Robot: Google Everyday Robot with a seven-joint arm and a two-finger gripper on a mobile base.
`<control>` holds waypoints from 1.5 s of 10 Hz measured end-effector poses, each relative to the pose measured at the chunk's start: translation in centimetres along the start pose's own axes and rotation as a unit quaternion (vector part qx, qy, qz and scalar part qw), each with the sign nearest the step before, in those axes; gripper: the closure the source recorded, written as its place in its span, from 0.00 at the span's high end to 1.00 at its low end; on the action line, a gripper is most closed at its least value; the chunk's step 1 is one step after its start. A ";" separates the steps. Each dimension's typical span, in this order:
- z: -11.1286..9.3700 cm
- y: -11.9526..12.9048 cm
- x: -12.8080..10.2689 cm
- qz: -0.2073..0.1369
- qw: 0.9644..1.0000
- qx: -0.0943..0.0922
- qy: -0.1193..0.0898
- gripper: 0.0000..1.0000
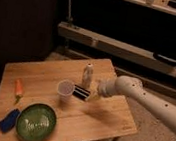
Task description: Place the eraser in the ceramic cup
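A light wooden bench (104, 121) carries everything here. Near its middle stands the ceramic cup (65, 88), small, pale and round, upright with its mouth open to the top. The eraser (81, 91), a flat black block with thin pale stripes, lies on the bench top at the cup's three o'clock, just beside it and outside it; whether the two touch cannot be told. At the eraser's twelve o'clock a slim white bottle (87, 75) stands upright, close behind it.

The robot's white arm (147, 98) reaches in from the four o'clock side of the picture, slanting up and across the bench's right part. Its pincer (94, 92) sits well above the wood at the eraser's three o'clock and at the bottle's five o'clock. How far the pincer is open, and whether it has hold of the eraser, I cannot tell.

Well apart from this group, at the cup's seven o'clock, a round green plate (36, 122) lies flat near the bench's front edge. A blue flat block (8, 120) lies at the plate's nine o'clock, just beside its rim. An orange carrot-like piece (19, 88) lies at the cup's nine o'clock, near the bench's left edge and at the plate's eleven o'clock.
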 end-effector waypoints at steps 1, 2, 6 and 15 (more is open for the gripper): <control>0.4 0.0 0.1 0.001 1.000 -0.004 -0.002 0.80; 0.6 0.1 0.3 0.002 1.000 -0.004 -0.003 0.80; 2.4 1.2 1.1 -0.004 1.000 0.008 -0.005 0.80; 5.5 1.7 2.1 -0.012 1.000 -0.018 -0.010 0.80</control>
